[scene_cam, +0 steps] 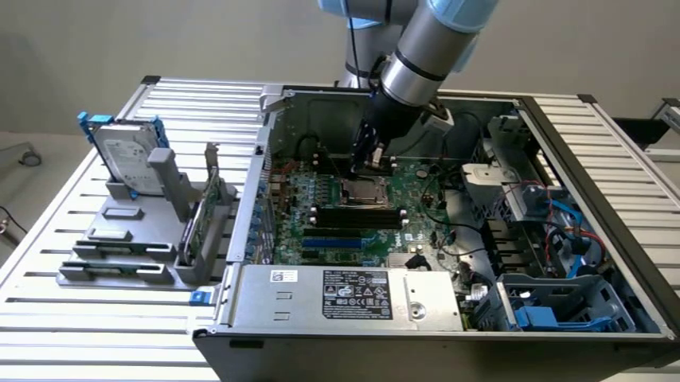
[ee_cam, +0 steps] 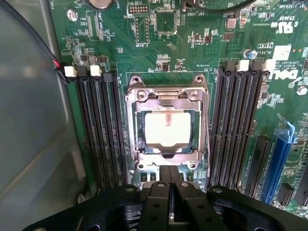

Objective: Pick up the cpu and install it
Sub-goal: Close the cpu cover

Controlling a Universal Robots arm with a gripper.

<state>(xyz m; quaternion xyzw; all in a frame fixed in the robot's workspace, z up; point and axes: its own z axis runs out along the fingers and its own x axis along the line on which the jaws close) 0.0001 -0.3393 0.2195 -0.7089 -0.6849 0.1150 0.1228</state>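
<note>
Empty-handed inside the open computer case on the slatted worktop, with the arm reaching down from above. Hand closed right up: two black fingers pressed side by side, a hairline seam between them, nothing gripped.

Cpu lying flat in the socket on the green motherboard, silver-grey top facing up, ringed on all sides by the metal socket frame. Flanked by two banks of long black memory slots, one on either side, both running parallel to the sides of the frame. Square in outline, so no long axis to speak of; edges squared up with the frame and the slots.

Key relation: cpu directly ahead of the fingertips and centred on the seam between them, with the tips over the near edge of the socket frame rather than over the chip itself. In the exterior view, hand hanging just above the board on the far side of the socket, cpu just toward the camera from it. Apart, by the look of it, not touching; height of the gap not clear.

Judging by how things lie, chip seated where it belongs. Cannot tell whether the frame is latched down.

Well apart, on a rack at the exterior view's left: hard drive in a blue frame, untouched.
</note>
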